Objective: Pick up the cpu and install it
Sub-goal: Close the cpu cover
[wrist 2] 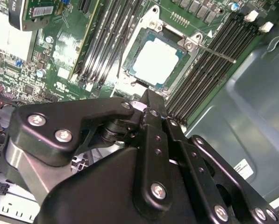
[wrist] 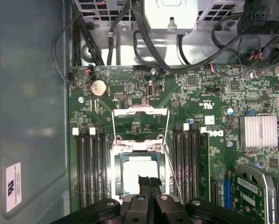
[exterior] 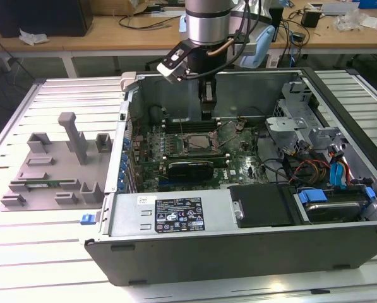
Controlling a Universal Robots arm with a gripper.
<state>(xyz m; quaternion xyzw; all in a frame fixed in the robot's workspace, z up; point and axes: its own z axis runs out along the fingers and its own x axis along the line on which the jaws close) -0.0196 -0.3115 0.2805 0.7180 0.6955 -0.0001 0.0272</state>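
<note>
The cpu (exterior: pixel 196 142) (wrist 2: pixel 155 63) (wrist: pixel 137 169), a shiny silver square, lies flat inside the motherboard socket (wrist: pixel 116 172), whose metal load frame (wrist: pixel 140 122) is flipped open. My gripper (exterior: pixel 205 115) (wrist 2: pixel 151 95) (wrist: pixel 147 180) hangs inside the open computer case (exterior: pixel 175 218), a little above the socket's edge. Its two black fingertips (wrist: pixel 142 181) are pressed together, shut with nothing between them. In the first wrist view the fingertips overlap the cpu's near edge.
Memory slots (wrist: pixel 90 163) flank the socket, and the thin socket lever (wrist: pixel 173 172) stands beside it. Cables (exterior: pixel 302 167) and drive cages (exterior: pixel 295 120) fill the case at the exterior view's right. A grey plastic fixture (exterior: pixel 55 170) lies on the slatted table at its left.
</note>
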